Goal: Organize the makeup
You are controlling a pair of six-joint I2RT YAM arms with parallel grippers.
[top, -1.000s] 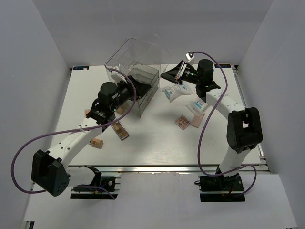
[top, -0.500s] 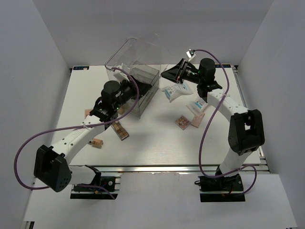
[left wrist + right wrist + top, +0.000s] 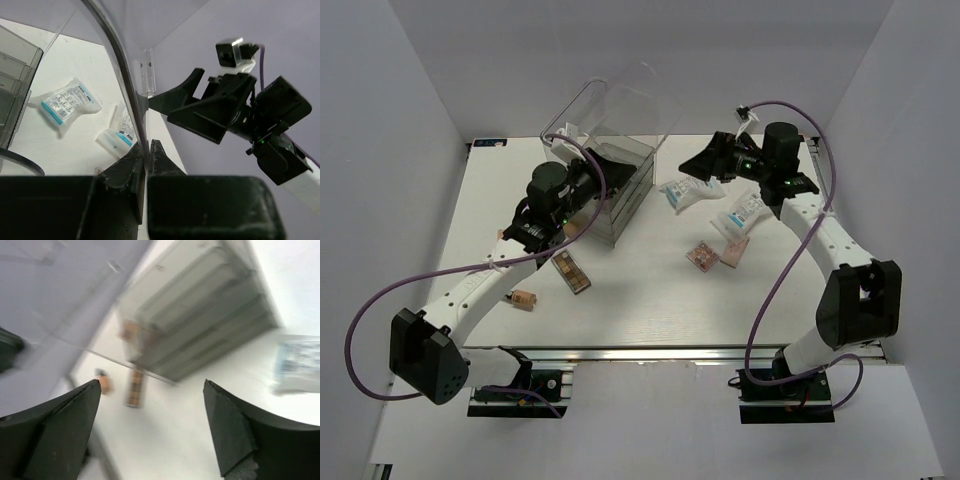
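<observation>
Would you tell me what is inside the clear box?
Only tinted drawers show in the clear box; their contents are hidden, partly by the left end effector gripping its lid.

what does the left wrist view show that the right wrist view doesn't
Only the left wrist view: the left gripper shut on the rim of the clear lid, the right gripper open in the air beyond it, and two white-and-blue packets rather than one.
Only the right wrist view, which is blurred: that gripper's own wide-apart fingers, plus a brown palette and a tan bottle on the table past the box.
Both: the drawers of the clear box, one packet and the white table.
</observation>
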